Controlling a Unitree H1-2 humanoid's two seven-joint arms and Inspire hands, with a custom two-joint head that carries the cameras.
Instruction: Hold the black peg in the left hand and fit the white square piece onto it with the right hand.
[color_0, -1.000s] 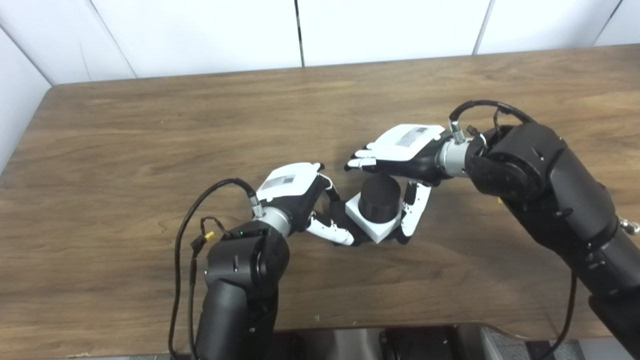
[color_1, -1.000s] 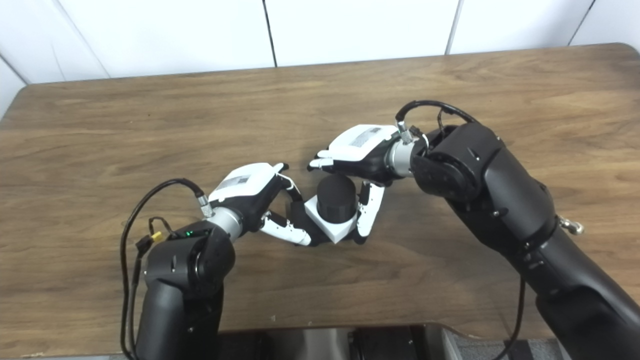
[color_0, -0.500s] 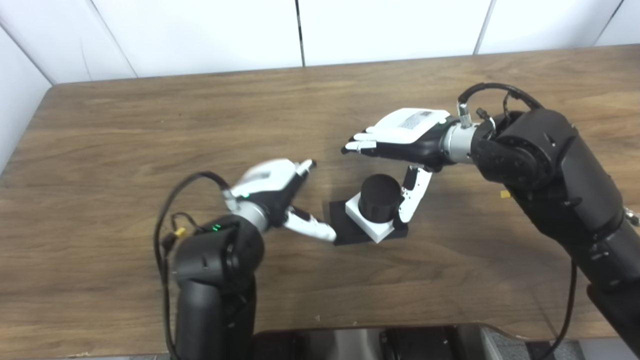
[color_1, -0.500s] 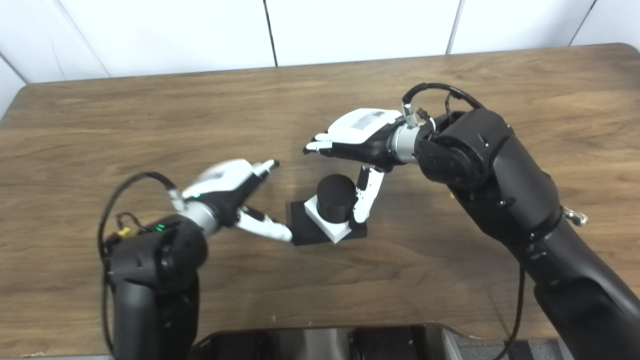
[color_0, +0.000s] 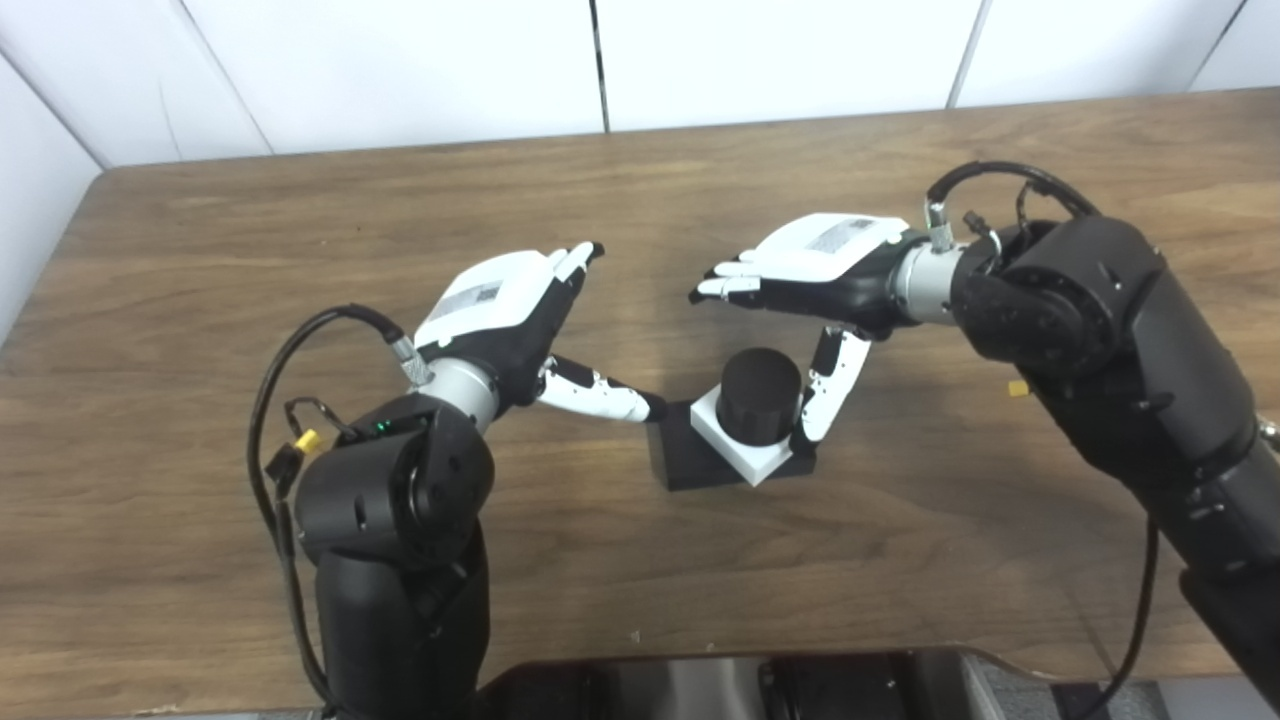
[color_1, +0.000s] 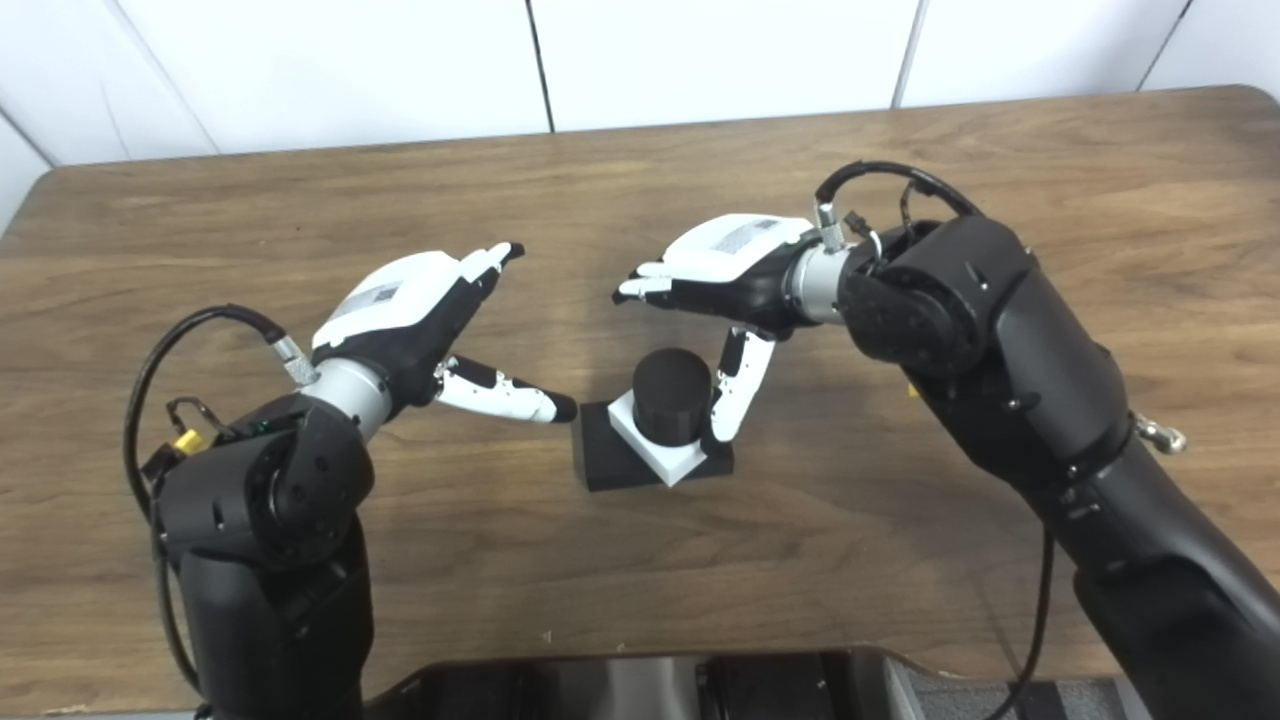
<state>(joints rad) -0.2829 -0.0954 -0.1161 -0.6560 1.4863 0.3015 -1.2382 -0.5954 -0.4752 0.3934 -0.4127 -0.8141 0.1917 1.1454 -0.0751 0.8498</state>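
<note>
Both hands have let go of the assembly since a second ago: the left hand (color_0: 505, 315), which then clasped the peg's base, has drawn back toward the left of the frame and risen, while the right hand (color_0: 815, 270) has lifted from the top of the peg. The left hand now hangs spread and empty left of centre, its thumb reaching toward the black base without clearly touching it. The right hand hovers above and slightly right of the peg, fingers spread and holding nothing; its thumb hangs down just beside the right edge of the white piece, and contact cannot be judged. The black peg (color_0: 759, 396) stands upright near the middle of the wooden table (color_0: 250, 250), rising from a flat black base (color_0: 680, 462). The white square piece (color_0: 745, 450) sits around the peg, resting on the base and turned at an angle to it. A black cable (color_0: 300, 345) loops from the left wrist.
</note>
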